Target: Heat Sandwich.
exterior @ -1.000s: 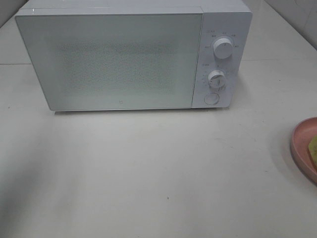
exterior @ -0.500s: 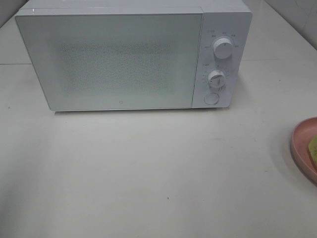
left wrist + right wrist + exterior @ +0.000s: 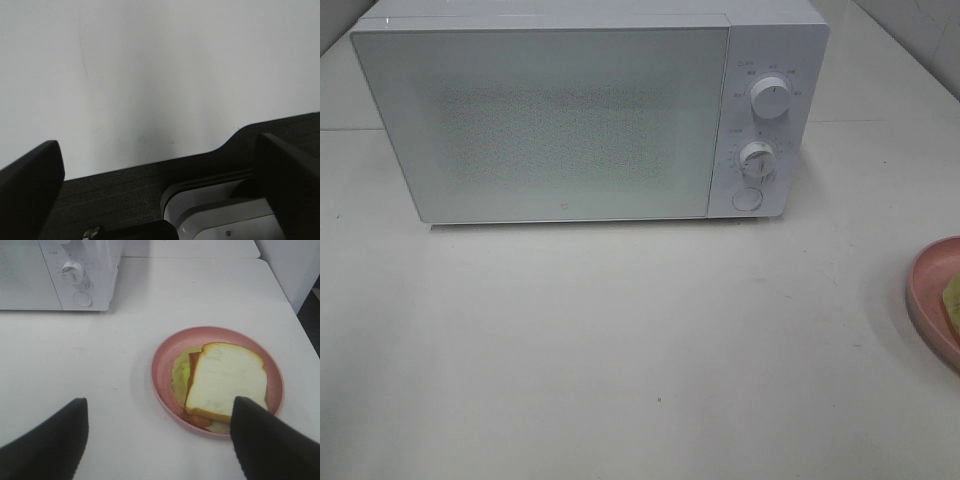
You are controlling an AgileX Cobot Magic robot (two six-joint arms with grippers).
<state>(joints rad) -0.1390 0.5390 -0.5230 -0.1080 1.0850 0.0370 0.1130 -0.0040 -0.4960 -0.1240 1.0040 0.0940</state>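
The sandwich (image 3: 227, 382), white bread over yellow-green filling, lies on a round pink plate (image 3: 162, 365) on the white table. My right gripper (image 3: 160, 412) hovers just short of the plate, open, nothing between its fingers. In the high view only the plate's edge (image 3: 925, 290) and a sliver of sandwich (image 3: 952, 300) show at the far right. The white microwave (image 3: 570, 120) stands at the back with its door closed. My left gripper (image 3: 157, 147) is open and empty over the table's near edge; neither gripper appears in the high view.
The microwave's right panel carries two knobs (image 3: 772, 98) (image 3: 757, 158) and a round button (image 3: 747, 199). Bare white tabletop (image 3: 620, 340) spreads in front of it. A dark floor and a white arm base (image 3: 225, 215) lie below the table edge.
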